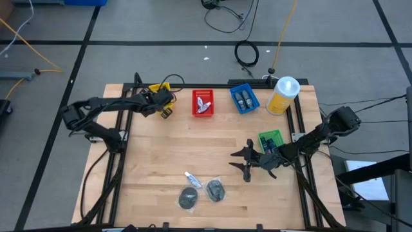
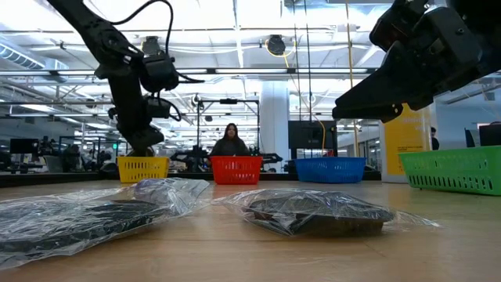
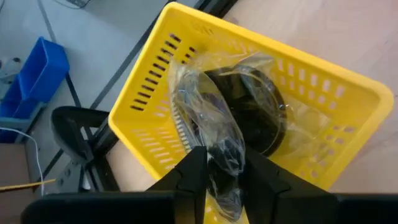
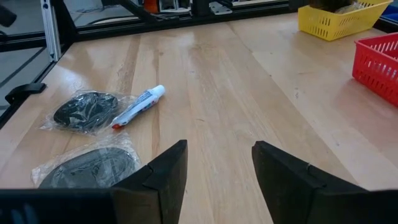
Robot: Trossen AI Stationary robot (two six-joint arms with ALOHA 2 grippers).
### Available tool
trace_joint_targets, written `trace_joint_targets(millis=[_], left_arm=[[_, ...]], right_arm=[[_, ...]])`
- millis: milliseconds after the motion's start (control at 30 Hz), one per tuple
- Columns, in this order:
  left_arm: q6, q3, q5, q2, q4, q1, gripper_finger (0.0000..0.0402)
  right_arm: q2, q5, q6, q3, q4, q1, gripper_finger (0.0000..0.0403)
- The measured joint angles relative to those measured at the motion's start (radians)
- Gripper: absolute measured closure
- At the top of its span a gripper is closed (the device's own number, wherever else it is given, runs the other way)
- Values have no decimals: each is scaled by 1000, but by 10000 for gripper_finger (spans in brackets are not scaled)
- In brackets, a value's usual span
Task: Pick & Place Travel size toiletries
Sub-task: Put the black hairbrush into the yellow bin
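My left gripper point(image 3: 224, 163) is over the yellow basket point(image 3: 348, 93) at the table's far left point(image 1: 156, 88), shut on a clear bag with a round dark puck point(image 3: 249, 112) inside it. My right gripper point(image 4: 217, 163) hovers open above the table's right half point(image 1: 248, 161), beside the green basket point(image 1: 270, 138). Near the front edge lie a white tube with blue marks point(image 1: 193, 179) and two bagged dark pucks point(image 1: 188, 197) point(image 1: 215, 189), flat on the wood. The right wrist view shows the tube point(image 4: 138, 106) and both pucks point(image 4: 84, 111) point(image 4: 93, 165) ahead of the fingers. My left gripper pinches the gathered clear plastic of the bag point(image 3: 229, 146) between its two fingers, coming from above and pointing down. The puck sits below the fingers, tilted, inside the yellow basket. Whether it rests on the basket's floor, I cannot tell.
A red basket point(image 1: 203, 103) and a blue basket point(image 1: 244, 98), each with items, stand along the far edge. A big yellow bottle with a white cap point(image 1: 283, 95) stands at the far right corner. Bare wood lies in the table's middle. A person sits in the room behind point(image 2: 230, 141).
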Motion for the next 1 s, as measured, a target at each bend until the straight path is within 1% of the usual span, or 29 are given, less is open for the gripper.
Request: trace_joint_targets(millis=[100, 167, 367, 433, 500, 567, 633, 700, 800, 1000], left_arm=[[5, 0, 17, 9, 14, 1, 301], [27, 0, 51, 9, 35, 1, 279], [84, 0, 125, -30, 60, 5, 179], [86, 0, 125, -61, 44, 8, 151], [75, 0, 133, -98, 21, 8, 134], [50, 0, 157, -129, -3, 9, 132], [13, 0, 175, -164, -6, 20, 147], [-25, 1, 180, -179, 8, 45, 178], [-84, 1, 219, -177, 7, 104, 240], [-93, -36, 313, -117, 98, 190, 375]], right_arm=[[0, 0, 0, 0, 0, 0, 231], [0, 1, 0, 0, 0, 0, 231], [0, 2, 0, 0, 0, -3, 232], [0, 2, 0, 0, 0, -3, 232], [0, 2, 0, 0, 0, -3, 232], [0, 2, 0, 0, 0, -3, 232], [0, 3, 0, 0, 0, -3, 232], [0, 3, 0, 0, 0, -5, 232], [0, 3, 0, 0, 0, -14, 232], [0, 3, 0, 0, 7, -21, 232]])
